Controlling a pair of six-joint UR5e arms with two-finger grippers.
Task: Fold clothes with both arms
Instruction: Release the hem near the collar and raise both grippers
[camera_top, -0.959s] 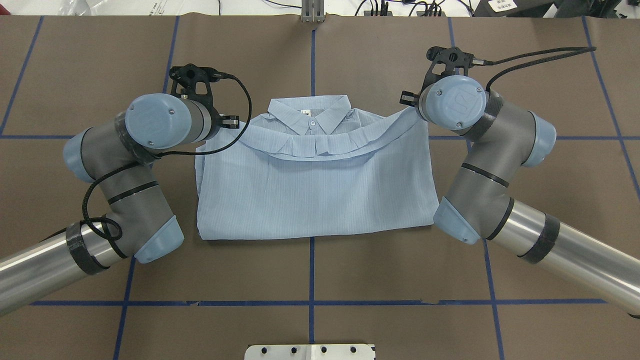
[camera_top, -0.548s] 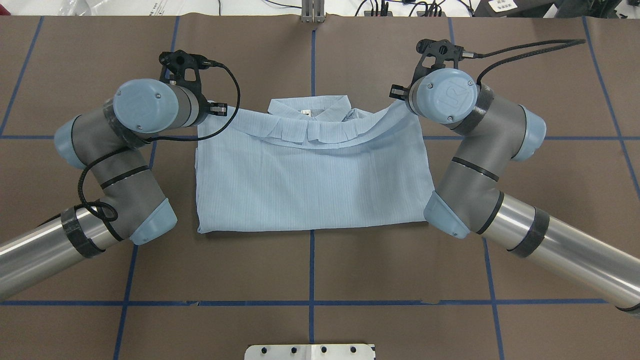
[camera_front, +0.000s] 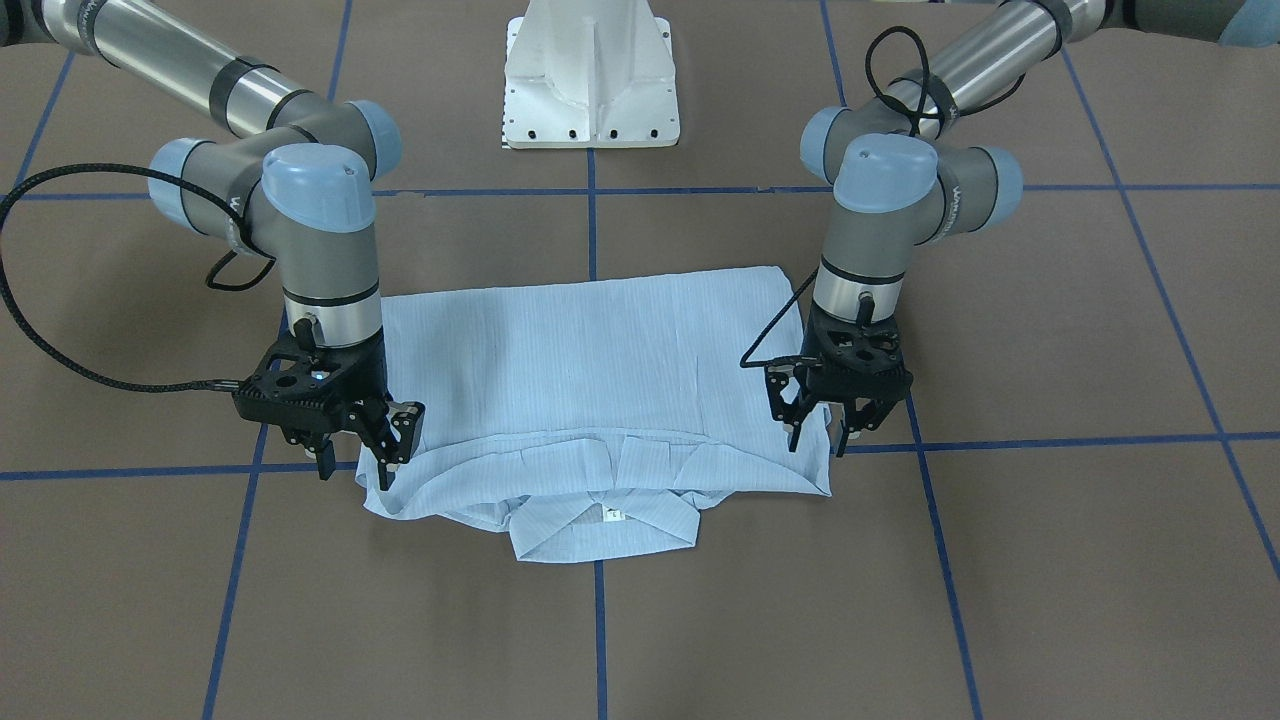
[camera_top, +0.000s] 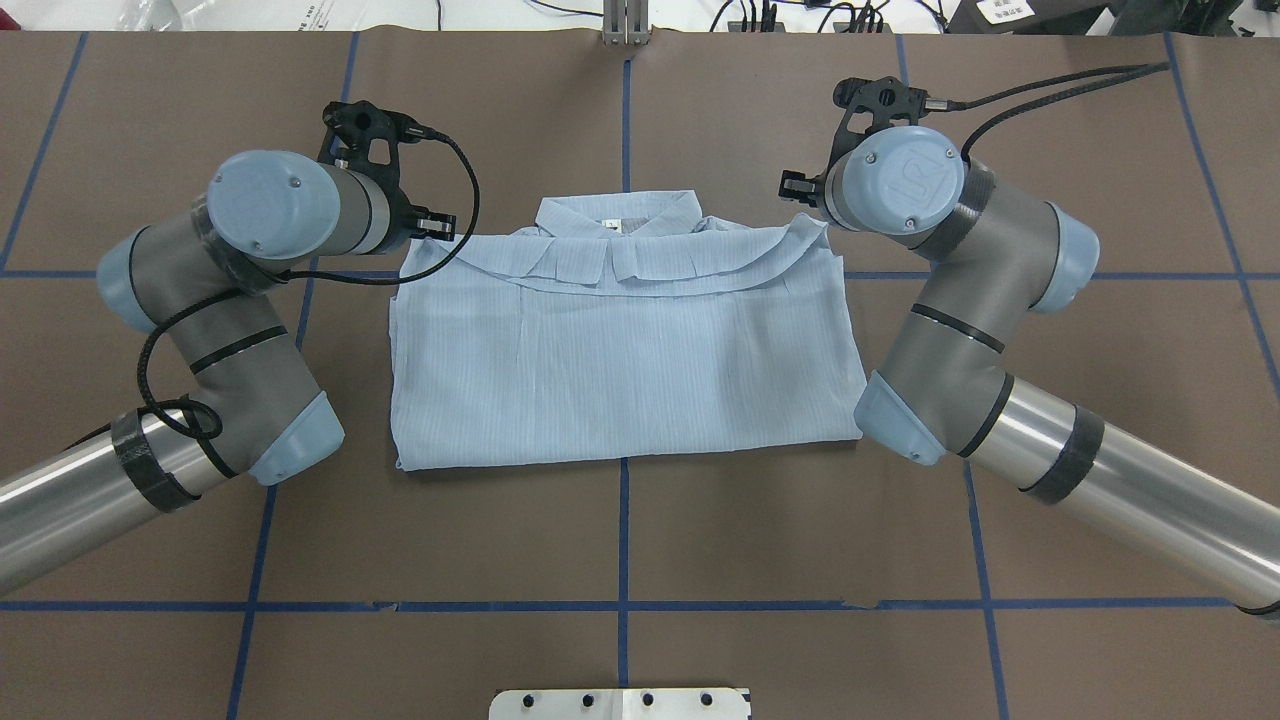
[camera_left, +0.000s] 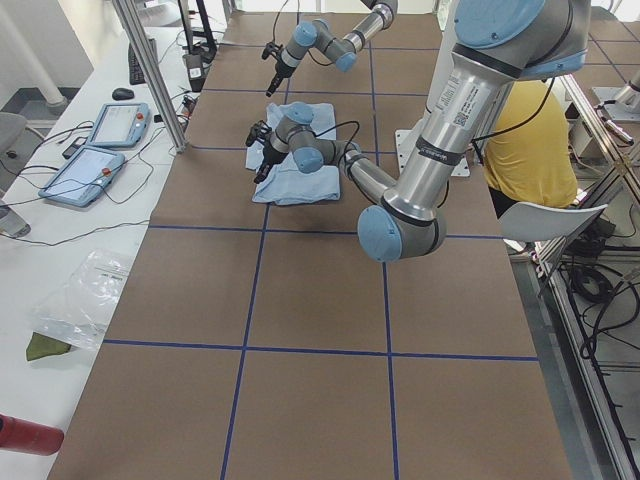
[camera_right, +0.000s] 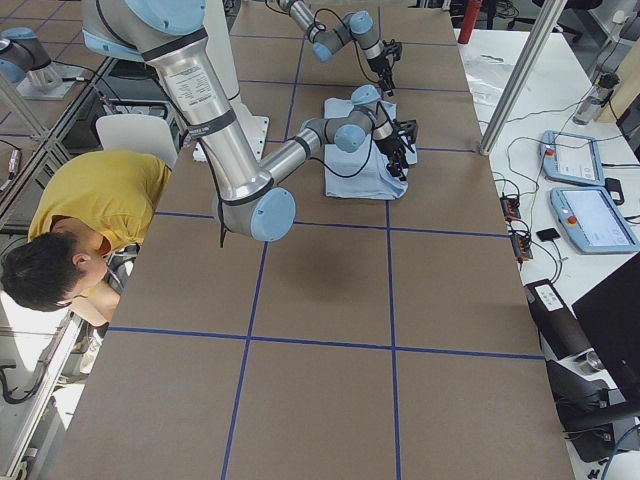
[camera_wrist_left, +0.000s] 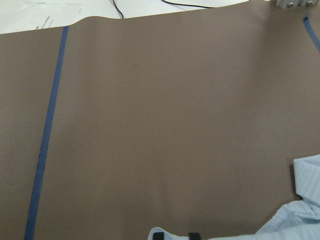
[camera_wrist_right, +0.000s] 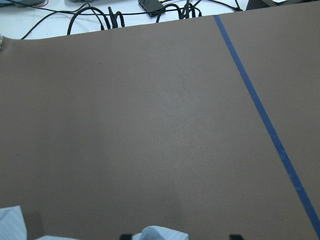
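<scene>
One thin light-blue shirt (camera_front: 590, 370) with fine stripes lies folded in half at the middle of the table (camera_front: 1000, 600). In the front-facing view it is a broad rectangle. Its upper layer ends in a rumpled edge just short of the pointed collar (camera_front: 560, 540), which points at the table edge away from the robot. A white neck label (camera_front: 614, 516) shows there. The right gripper (camera_front: 357, 468) stands at one collar-side corner of the shirt with its fingers spread, one above the cloth and one over bare table. The left gripper (camera_front: 820, 438) stands at the other collar-side corner, fingers apart, straddling the shirt's side edge.

In the overhead view the shirt lies flat across the central blue tape line (camera_top: 623, 540), its fold toward the robot's edge. Each wrist covers most of its gripper, and only black parts show beside the two far corners.

In both side views the shirt is small and distant between the two arms, too small to judge the grippers. A person in yellow (camera_right: 100, 195) sits beside the table.

In the left wrist view, cloth fills the lower right, and it also shows in the narrow gap between two dark fingertips (camera_wrist_left: 158, 235). In the right wrist view the two dark tips sit wide apart at the bottom edge with a small hump of shirt between them.
</scene>
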